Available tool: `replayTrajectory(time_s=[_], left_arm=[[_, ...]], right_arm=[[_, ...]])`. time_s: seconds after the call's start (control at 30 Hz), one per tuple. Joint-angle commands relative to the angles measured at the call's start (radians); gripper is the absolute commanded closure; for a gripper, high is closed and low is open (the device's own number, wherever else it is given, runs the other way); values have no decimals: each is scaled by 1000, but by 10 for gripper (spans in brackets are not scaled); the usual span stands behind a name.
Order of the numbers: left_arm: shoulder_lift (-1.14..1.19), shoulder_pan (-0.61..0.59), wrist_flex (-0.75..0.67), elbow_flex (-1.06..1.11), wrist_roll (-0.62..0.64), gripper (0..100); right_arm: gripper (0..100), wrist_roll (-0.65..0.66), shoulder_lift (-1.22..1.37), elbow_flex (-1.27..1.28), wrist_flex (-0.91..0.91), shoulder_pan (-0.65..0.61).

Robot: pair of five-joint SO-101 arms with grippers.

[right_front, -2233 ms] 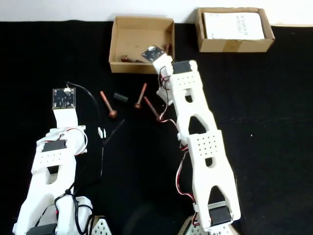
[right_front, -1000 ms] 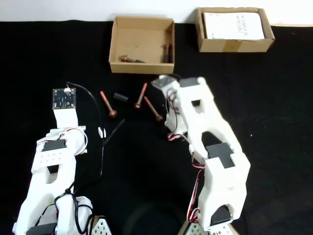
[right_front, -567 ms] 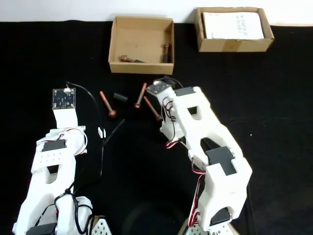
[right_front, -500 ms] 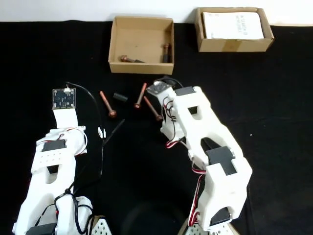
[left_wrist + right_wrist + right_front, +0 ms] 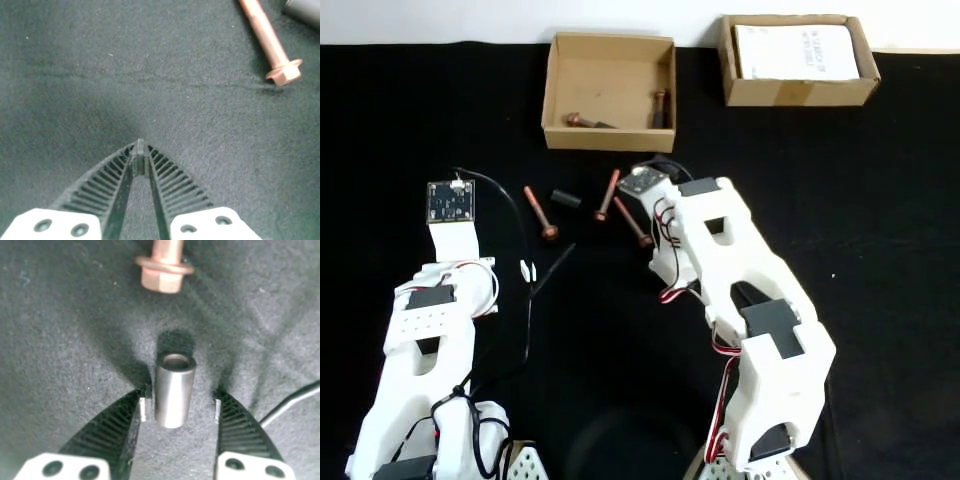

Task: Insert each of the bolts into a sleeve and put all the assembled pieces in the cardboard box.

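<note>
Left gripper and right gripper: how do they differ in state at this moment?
The left gripper is shut with nothing between its fingers; the right gripper is open. The right gripper brackets a grey sleeve; the left gripper faces bare cloth, a bolt off to one side. Both are low over the black cloth.

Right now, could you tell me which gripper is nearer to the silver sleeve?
Right. The right gripper is open around the silver sleeve; the left gripper is shut over bare mat.
</note>
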Motion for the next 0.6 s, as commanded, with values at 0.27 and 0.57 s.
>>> replayTrajectory(time_s=[0.27,0.57], left_arm=[[-4,-2,0,-42,5,973],[-4,-2,2,-42,5,973]], right_arm=[[920,23,94,-10,-73,8],[991,21,-47,-5,-21,10]])
